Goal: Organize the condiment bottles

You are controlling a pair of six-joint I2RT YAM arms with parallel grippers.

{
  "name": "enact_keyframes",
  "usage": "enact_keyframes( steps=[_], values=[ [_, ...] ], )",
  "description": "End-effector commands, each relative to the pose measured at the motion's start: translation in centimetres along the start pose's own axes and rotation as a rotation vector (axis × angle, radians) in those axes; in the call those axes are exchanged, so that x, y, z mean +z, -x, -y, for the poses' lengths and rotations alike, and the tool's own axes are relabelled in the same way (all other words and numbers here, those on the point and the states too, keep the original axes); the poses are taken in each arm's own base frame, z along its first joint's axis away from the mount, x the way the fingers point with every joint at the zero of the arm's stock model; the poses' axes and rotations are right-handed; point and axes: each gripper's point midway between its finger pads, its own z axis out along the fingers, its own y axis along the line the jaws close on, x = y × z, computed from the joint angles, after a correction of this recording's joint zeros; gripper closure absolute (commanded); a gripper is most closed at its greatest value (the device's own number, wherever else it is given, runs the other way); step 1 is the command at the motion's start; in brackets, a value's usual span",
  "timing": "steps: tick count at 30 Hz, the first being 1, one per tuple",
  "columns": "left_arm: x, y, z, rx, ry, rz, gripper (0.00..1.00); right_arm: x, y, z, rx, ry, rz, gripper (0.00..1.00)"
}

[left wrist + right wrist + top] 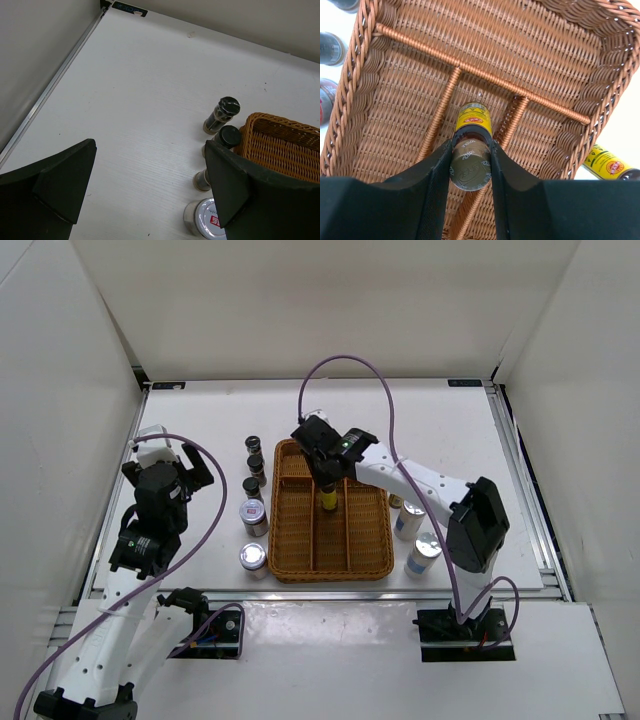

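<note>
The slim amber-yellow bottle point(473, 117) is hanging upright over the middle lane of the wicker tray point(360, 100). The right tool point(471, 152) is clamping it at the cap, probably so it is going down straight between the dividers. If its base is touching the weave, I cannot tell. The left tool point(145, 192) is standing wide open, holding nothing, above the tabletop point(150, 100) near the dark black-capped bottles point(222, 112).
</note>
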Motion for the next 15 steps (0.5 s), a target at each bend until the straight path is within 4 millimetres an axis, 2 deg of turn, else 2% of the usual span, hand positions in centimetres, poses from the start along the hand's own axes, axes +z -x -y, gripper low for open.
enact_keyframes(
  steps=[1, 3, 4, 6, 7, 9, 10, 13, 15],
  values=[
    [-0.1, 0.0, 0.4, 0.000, -0.025, 0.006, 0.00, -1.7, 2.4, -0.4, 0.028, 0.027, 0.085, 1.00],
    [-0.1, 0.0, 0.4, 0.000, -0.025, 0.006, 0.00, -1.2, 2.2, -0.1, 0.022, -0.003, 0.075, 0.97],
    [-0.1, 0.0, 0.4, 0.000, -0.025, 0.006, 0.00, -1.2, 2.2, -0.1, 0.022, -0.003, 0.075, 0.85],
    [-0.1, 0.0, 0.4, 0.000, -0.025, 0.006, 0.00, -0.7, 1.5, 0.0, 0.012, -0.012, 0.050, 0.70],
    [-0.1, 0.0, 0.4, 0.000, -0.025, 0.006, 0.00, -0.7, 1.3, 0.1, 0.009, -0.015, 0.042, 0.53],
    [-0.1, 0.0, 0.4, 0.000, -0.025, 0.006, 0.00, -0.8, 1.0, 0.1, 0.034, -0.015, 0.040, 0.36],
    [-0.1, 0.0, 0.4, 0.000, -0.025, 0.006, 0.00, -1.0, 0.6, 0.5, 0.032, -0.029, 0.039, 0.25],
    [-0.1, 0.1, 0.6, -0.005, -0.036, 0.011, 0.00, -2.8, 1.3, 1.8, 0.054, -0.059, 0.084, 0.10],
    [0.0, -0.3, 0.6, 0.000, -0.034, 0.004, 0.00, -4.6, 2.1, 2.6, 0.069, -0.071, 0.125, 0.07]
  ],
)
